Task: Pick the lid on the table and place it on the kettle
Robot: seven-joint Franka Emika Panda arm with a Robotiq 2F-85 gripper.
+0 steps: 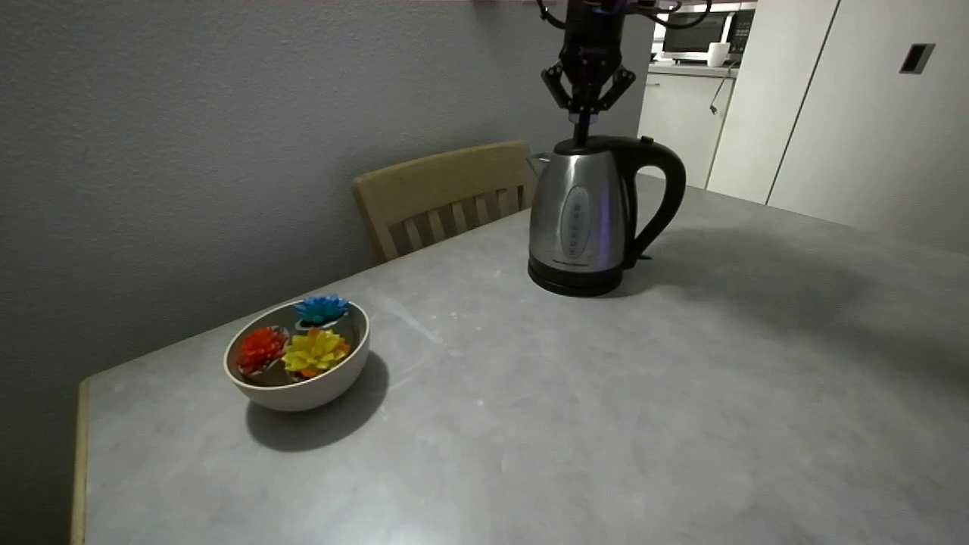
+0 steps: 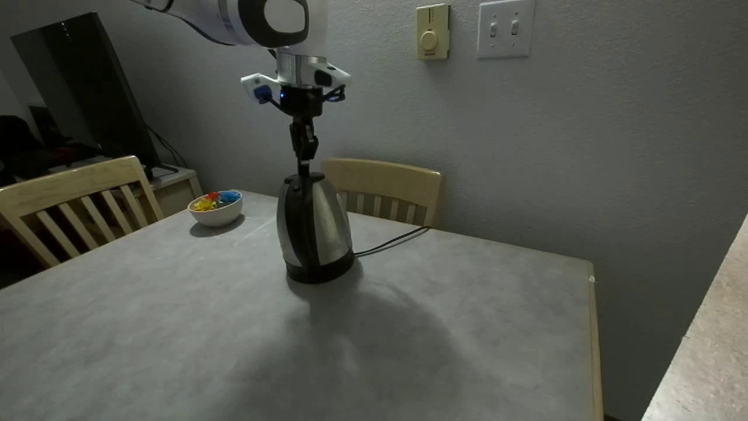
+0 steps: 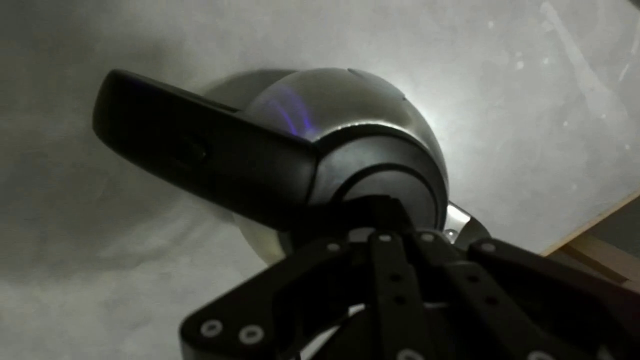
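The steel kettle (image 1: 577,216) with its black handle stands upright on the light grey table (image 1: 484,424); it also shows in an exterior view (image 2: 333,225) and in the wrist view (image 3: 340,95). The black round lid (image 1: 568,147) lies flat in the kettle's top opening; the wrist view shows part of the lid (image 3: 387,155). My gripper (image 1: 581,130) is directly above the lid, pointing straight down, with its fingers together. Its fingertips appear to touch the lid's top in both exterior views. In the wrist view the gripper (image 3: 377,205) hides the lid's near part.
A white bowl (image 1: 318,397) with red, yellow and blue flowers stands on the table, apart from the kettle. A black cord (image 2: 391,241) runs from the kettle base to the table edge. A wooden chair (image 1: 447,185) stands behind the table, near the wall.
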